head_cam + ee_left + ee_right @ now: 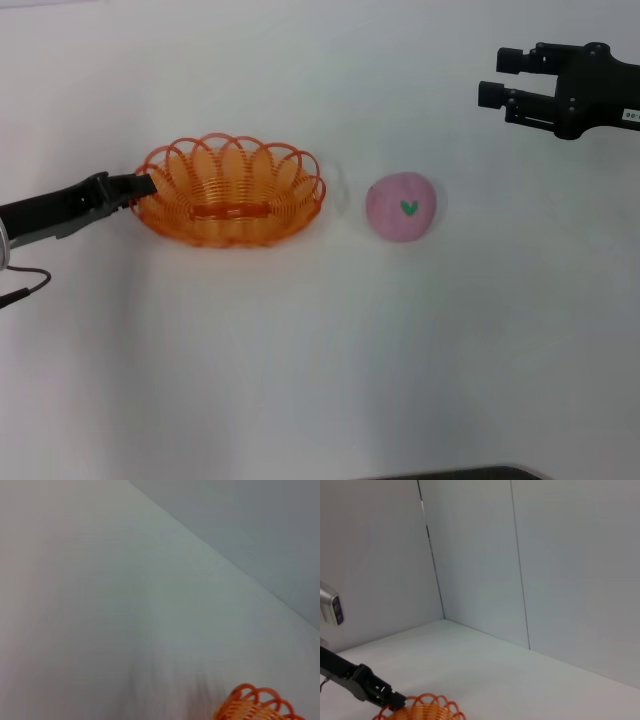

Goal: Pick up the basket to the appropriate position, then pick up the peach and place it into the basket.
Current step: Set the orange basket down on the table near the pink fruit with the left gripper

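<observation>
The left gripper (pixel 148 186) has its dark fingertips right at the rim of the basket (pixel 232 190), on the basket's nine o'clock side. They appear slightly apart and opening at one of the orange wire loops there, though the gap itself is too small to make out for certain. Its arm runs off toward the eight o'clock edge of the head view, a thin cable trailing below it.

The basket sits flat on the white table (pixel 320 380), slightly toward nine o'clock from the middle, its scalloped loops standing up around a flat orange strip at the bottom. Just beside it at three o'clock, apart from it by a narrow gap, rests the peach (pixel 400 207), pink, with a green heart mark facing up.

The right gripper (pixel 496 78) hangs well away at about two o'clock from the peach, its two black fingers spread apart with nothing between them, pointing toward nine o'clock.
</observation>
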You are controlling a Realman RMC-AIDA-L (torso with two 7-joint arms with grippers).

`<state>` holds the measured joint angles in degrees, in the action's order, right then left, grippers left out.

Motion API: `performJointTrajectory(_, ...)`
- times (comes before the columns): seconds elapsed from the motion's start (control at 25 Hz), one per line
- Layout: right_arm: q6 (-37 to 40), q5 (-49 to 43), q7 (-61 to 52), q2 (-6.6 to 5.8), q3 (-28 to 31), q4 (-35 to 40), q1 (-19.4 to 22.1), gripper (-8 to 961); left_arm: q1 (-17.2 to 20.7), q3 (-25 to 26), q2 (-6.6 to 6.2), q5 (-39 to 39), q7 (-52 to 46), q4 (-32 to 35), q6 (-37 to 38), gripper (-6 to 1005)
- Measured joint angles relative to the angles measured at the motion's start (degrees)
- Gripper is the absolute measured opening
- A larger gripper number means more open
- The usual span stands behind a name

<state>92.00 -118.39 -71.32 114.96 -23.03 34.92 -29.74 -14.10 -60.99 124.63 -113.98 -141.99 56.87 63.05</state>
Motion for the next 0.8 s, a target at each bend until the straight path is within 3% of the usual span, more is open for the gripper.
performJointTrajectory(0.08,-0.2,0.0,0.0,0.00,0.0,-0.1,-0.1,569,0.0,0.1,0.00,-0.5,-0.2,0.1,0.6,176)
performJointTrajectory(0.52,-1.7,0.0,0.8,0.00,-0.3,-1.5,-0.6,569,0.4,3.8,-0.20,-1.6,-0.4,1.4,9.1,628)
performJointTrajectory(0.8,-1.8,0.0,0.8,0.00,-0.1,-1.5,-0.7,569,0.2,5.0,-0.35,-2.0,-0.4,1.6,11.9,627)
